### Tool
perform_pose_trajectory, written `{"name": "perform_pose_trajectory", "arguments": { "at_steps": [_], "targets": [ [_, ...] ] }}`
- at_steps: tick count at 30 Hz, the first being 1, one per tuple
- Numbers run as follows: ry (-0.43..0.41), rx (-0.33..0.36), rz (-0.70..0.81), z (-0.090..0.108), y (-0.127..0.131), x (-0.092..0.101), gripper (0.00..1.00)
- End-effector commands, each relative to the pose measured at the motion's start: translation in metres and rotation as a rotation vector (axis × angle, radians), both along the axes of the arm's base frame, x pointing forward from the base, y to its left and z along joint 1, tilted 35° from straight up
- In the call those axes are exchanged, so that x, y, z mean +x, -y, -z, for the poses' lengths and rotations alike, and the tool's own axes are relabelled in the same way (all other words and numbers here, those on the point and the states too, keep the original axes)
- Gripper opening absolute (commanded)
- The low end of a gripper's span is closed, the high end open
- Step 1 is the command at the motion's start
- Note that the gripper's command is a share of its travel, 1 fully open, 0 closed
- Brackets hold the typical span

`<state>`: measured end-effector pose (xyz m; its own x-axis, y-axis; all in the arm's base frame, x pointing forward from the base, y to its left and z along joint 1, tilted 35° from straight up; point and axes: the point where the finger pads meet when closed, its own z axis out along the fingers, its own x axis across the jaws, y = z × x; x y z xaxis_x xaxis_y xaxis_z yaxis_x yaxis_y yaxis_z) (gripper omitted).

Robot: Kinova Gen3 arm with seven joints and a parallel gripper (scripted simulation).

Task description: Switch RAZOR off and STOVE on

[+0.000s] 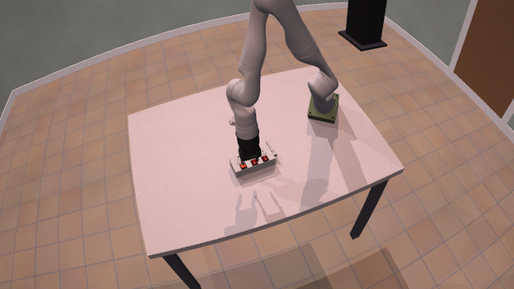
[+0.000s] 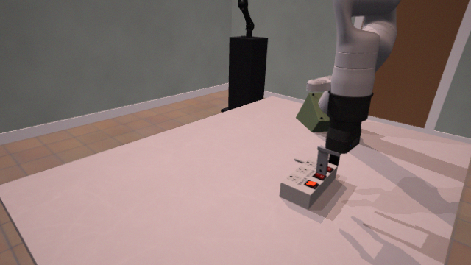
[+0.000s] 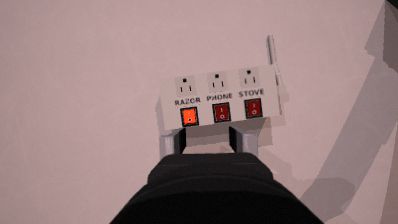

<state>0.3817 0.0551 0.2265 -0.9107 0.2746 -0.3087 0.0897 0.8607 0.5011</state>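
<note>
From where I'm standing, the strip (image 1: 254,168) (image 2: 294,195) (image 3: 170,117) is lying flat on the table (image 1: 181,181) (image 2: 184,184) (image 3: 75,150), its long side running left to right in the wrist view. The gripper (image 1: 250,157) (image 2: 327,167) (image 3: 207,136) is hanging over its switch side with fingers spread wide, gripping nothing. In the wrist view the row of switches is lying just beyond the fingertips: the RAZOR switch (image 1: 243,165) (image 2: 311,183) (image 3: 189,116) is glowing near the left finger, the PHONE switch (image 1: 254,162) (image 2: 319,176) (image 3: 221,112) is sitting dark between the two, and the STOVE switch (image 1: 265,158) (image 2: 330,169) (image 3: 253,108) is sitting dark, beyond and slightly right of the right finger. Both changes are seemingly still waiting. The coming press is probably calling for one narrow tip over its own switch; spread like this, the other finger is risking PHONE or a neighbour.
</note>
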Motion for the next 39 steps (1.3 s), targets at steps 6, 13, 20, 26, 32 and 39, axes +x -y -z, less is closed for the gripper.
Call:
{"name": "perform_pose_trajectory", "arguments": {
  "at_steps": [6, 13, 20, 26, 32, 39],
  "targets": [
    [-0.024, 0.002, 0.038, 0.007, 0.004, -0.007, 1.00],
    [-0.035, 0.002, 0.052, 0.010, 0.005, -0.010, 1.00],
    [-0.044, 0.001, 0.064, 0.013, 0.006, -0.013, 1.00],
    [-0.052, 0.001, 0.074, 0.015, 0.007, -0.016, 1.00],
    [-0.056, 0.001, 0.082, 0.016, 0.008, -0.017, 1.00],
    [-0.066, 0.001, 0.093, 0.019, 0.008, -0.021, 1.00]
  ]
}}
